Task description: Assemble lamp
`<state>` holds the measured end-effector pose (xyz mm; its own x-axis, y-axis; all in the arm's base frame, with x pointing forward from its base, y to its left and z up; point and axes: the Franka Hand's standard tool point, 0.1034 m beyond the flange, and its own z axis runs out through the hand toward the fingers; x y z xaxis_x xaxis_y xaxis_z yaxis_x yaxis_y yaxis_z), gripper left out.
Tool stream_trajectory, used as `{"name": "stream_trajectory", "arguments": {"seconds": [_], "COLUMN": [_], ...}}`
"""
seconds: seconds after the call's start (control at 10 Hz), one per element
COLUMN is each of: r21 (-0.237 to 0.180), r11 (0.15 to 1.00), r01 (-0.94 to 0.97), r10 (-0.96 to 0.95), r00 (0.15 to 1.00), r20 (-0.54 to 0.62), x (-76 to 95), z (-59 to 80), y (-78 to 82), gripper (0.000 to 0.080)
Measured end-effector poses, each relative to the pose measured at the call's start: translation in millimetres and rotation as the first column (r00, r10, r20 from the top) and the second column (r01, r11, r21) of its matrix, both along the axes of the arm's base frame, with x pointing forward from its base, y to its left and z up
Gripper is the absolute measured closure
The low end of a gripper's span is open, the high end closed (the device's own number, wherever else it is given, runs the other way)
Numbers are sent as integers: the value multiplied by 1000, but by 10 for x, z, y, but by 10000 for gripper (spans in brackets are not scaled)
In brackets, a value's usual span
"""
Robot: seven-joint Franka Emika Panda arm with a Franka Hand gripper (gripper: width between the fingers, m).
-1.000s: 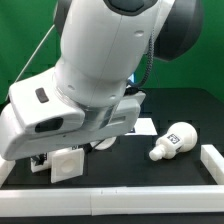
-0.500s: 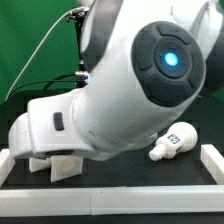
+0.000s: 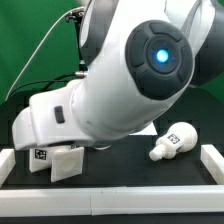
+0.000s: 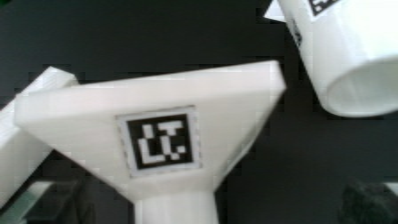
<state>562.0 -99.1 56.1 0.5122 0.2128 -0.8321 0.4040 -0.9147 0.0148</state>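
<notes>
The big white robot arm (image 3: pixel 130 80) covers most of the black bench (image 3: pixel 190 112). The lamp base (image 3: pixel 66 163) lies on its side near the front corner of the bench, on the exterior view's left. In the wrist view the shade (image 4: pixel 352 62) lies just beside the base. The bulb (image 3: pixel 172 141) lies on its side near the edge on the exterior view's right. The gripper's fingers are apart.
</notes>
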Motion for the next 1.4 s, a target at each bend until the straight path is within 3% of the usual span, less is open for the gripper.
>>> {"name": "stream_trajectory", "arguments": {"seconds": [0.2,0.6,1.1,1.4], "r21": [20,12,26,29], "r11": [1000,1000,999,998], "r01": [-17,-23,-48,-52], "r10": [17,23,48,51], "r00": [1000,1000,999,998], "r20": [6,18,25,26], "x": [33,61,-35,-47], "z": [6,-168,-458,-469], "y": [-32,-21,-8,0], "gripper": [100,100,100,111]}}
